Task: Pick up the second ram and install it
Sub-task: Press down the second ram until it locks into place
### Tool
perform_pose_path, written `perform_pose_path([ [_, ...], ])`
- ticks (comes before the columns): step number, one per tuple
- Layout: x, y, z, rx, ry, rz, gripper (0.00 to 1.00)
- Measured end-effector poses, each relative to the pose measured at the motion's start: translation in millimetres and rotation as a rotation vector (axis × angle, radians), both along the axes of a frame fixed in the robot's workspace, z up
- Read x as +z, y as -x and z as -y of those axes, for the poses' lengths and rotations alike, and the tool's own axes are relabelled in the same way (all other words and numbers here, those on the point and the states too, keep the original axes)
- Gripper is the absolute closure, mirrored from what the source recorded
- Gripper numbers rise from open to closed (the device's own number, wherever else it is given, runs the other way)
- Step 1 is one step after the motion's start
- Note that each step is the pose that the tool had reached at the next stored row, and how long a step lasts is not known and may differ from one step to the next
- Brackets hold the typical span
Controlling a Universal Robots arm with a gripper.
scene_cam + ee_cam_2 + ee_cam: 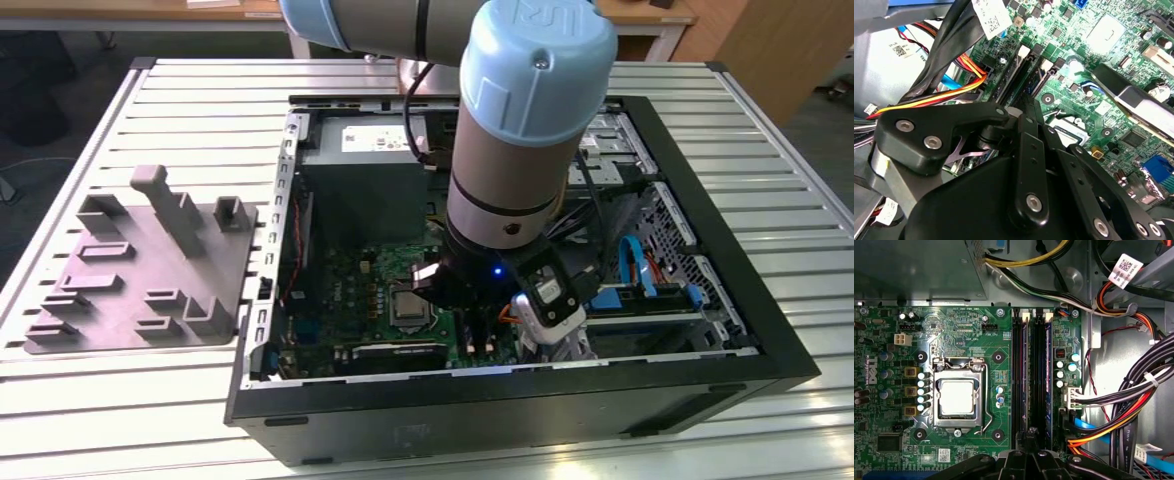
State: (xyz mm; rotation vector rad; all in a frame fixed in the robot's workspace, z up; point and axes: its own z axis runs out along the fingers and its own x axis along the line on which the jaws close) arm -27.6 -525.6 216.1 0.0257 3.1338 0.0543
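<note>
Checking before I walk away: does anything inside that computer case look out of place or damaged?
Nothing stands out. The hand hangs over the memory slots on the motherboard; the cables lie beside the board, none across the slots.

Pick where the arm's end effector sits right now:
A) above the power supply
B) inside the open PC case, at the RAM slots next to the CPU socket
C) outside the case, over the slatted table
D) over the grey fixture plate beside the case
B: in the first wrist view the end effector is at the end of the RAM slots beside the CPU socket, and the exterior view shows the arm reaching into the case.
</note>
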Motion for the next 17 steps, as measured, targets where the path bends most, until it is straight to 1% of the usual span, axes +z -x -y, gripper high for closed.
perform_pose_path([
  [3,1.3,0.0,-0.1,0.0,-0.0014,0.0005,0.9],
  [5,4.2,0.0,-0.3,0.0,-0.0026,0.0007,0.9],
  [6,7.1,0.0,-0.1,0.0,-0.0004,0.0,0.9],
  [9,14.4,0.0,0.0,0.0,0.0003,0.0001,0.9],
  [14,29.1,0.0,0.0,0.0,0.0031,0.0,0.9],
  [17,35.5,0.0,0.0,0.0,0.0046,0.0,0.9],
])
